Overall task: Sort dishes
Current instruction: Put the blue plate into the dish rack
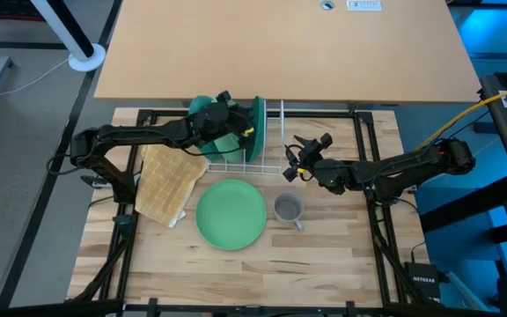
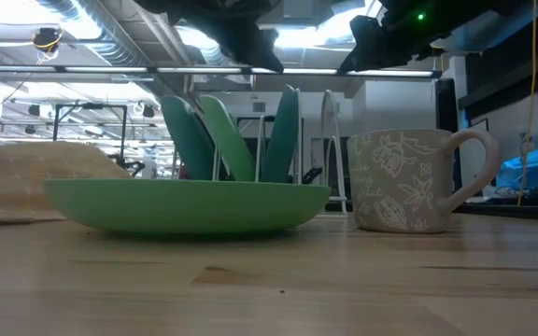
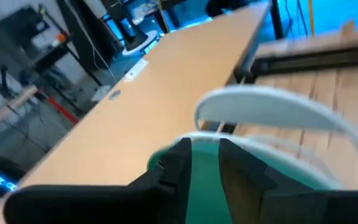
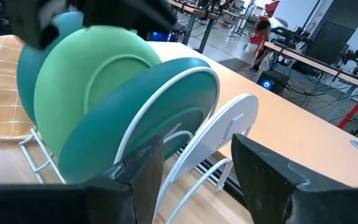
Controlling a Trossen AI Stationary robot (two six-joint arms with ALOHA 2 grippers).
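A white wire rack (image 1: 252,157) at the table's middle holds three plates on edge: a dark teal one (image 4: 148,118), a light green one (image 4: 95,81) and another teal one (image 4: 67,25) behind it. My left gripper (image 1: 227,116) is over the rack, shut on the top rim of the right-hand teal plate. My right gripper (image 1: 299,158) hovers open and empty just right of the rack, and shows in its wrist view (image 4: 197,180). A larger light green plate (image 1: 230,213) lies flat on the table, with a grey flowered mug (image 1: 287,208) upright to its right. My left gripper pinches the top rim (image 3: 205,163) of the right-hand teal plate between its two fingers (image 3: 174,167), coming from above and from the table's left. The plate stands on edge in the rack, leaning a little. Its lower edge rests among the wires.
A tan waffle cloth (image 1: 167,180) lies left of the rack, beside the flat plate. The rack's empty wire loops (image 4: 229,124) stand at its right end, in front of my right gripper. A second, pale tabletop (image 1: 280,44) lies beyond the far edge.
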